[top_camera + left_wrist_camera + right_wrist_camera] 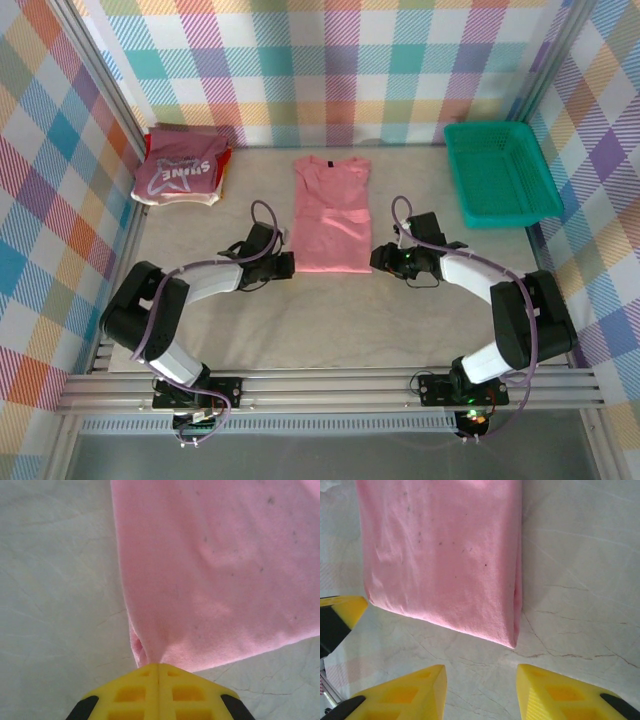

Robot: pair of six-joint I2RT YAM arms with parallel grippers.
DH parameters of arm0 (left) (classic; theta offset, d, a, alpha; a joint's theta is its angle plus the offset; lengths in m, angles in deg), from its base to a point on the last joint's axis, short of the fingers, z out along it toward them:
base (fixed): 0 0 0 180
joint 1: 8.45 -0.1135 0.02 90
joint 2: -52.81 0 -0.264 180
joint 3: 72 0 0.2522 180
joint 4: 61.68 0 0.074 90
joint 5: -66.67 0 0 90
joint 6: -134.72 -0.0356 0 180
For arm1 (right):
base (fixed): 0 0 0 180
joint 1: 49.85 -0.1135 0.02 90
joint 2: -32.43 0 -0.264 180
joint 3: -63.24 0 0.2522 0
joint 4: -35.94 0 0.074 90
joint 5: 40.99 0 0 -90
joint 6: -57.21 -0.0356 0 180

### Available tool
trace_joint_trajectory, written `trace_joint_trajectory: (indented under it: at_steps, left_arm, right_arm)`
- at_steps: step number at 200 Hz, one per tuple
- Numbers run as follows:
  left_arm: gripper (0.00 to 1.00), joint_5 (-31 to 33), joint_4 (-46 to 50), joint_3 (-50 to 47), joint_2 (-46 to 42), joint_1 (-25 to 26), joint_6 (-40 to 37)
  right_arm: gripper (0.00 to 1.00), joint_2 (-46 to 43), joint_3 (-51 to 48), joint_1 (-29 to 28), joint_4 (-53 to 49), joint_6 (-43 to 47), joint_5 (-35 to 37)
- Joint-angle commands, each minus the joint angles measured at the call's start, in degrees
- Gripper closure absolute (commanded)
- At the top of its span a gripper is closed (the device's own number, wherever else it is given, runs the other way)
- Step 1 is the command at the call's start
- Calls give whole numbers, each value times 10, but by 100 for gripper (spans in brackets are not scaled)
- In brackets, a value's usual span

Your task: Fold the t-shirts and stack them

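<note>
The salmon-pink t-shirt (331, 222) lies in the middle of the bench (330, 325), its near left corner pinched by the left end effector (158, 671), while the right end effector (481, 679) is spread just beside its near right corner.

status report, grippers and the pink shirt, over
Left gripper shut on pink shirt at its near left corner. Right gripper open, just short of near right corner. Shirt flat, sleeves folded in. Basket far right, apart.

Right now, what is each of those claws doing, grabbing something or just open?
Left gripper: shut on the salmon-pink t-shirt, at its near corner.
Right gripper: open, holding nothing.
</note>
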Motion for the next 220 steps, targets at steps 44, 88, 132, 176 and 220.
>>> trace_joint_trajectory:
  at_steps: [44, 88, 132, 176, 220]
  left_arm:
    - [48, 33, 28, 16, 1, -1, 8]
    - [53, 5, 19, 39, 51, 8, 2]
    - [63, -11, 7, 47, 69, 29, 8]
    - [82, 2, 7, 42, 70, 35, 10]
    - [100, 28, 21, 39, 58, 36, 4]
  right_arm:
    - [57, 15, 0, -11, 4, -10, 8]
    - [57, 15, -3, -12, 4, -6, 11]
    - [57, 15, -3, -12, 4, -4, 12]
    - [57, 23, -5, -15, 2, -9, 15]
    - [54, 40, 6, -14, -12, -6, 36]
